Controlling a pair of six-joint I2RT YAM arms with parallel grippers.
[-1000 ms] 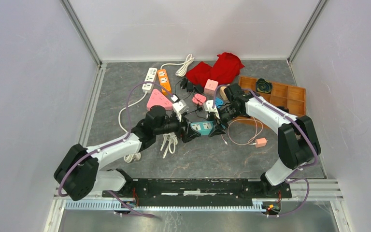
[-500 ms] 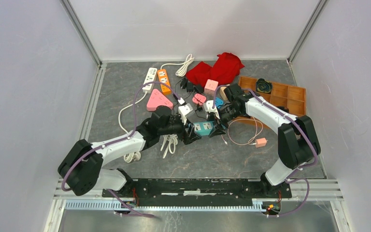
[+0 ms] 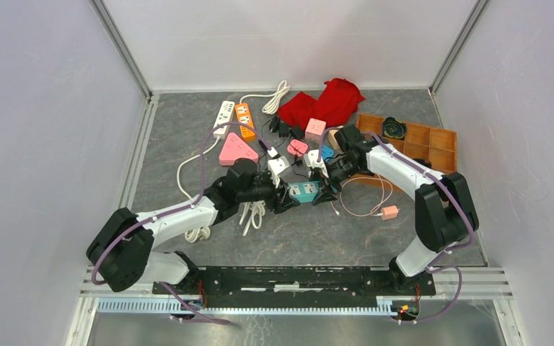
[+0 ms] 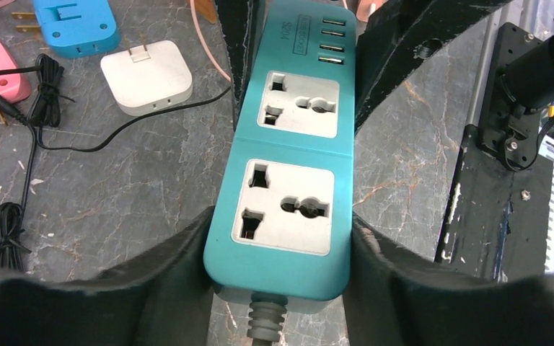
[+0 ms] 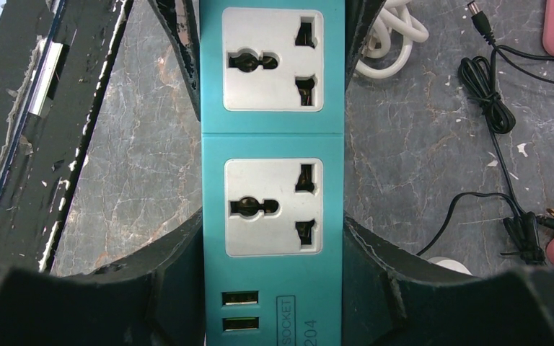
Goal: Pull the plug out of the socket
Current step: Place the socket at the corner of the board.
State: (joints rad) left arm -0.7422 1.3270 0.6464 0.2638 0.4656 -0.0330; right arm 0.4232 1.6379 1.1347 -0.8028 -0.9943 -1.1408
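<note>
Since your left gripper and right gripper both clamp the teal power strip at opposite ends, pulling unevenly could twist it free.

Wooden tray: a dark round item lies in one of its far compartments. A red cloth lies crumpled just left of the tray's far corner. A pink cube stands left of the tray, beside the cloth. A white power strip and an orange power strip lie side by side well left of the tray. A pink triangular adapter lies there too, on their near side. A small pink charger lies just off the tray's near edge.
</note>
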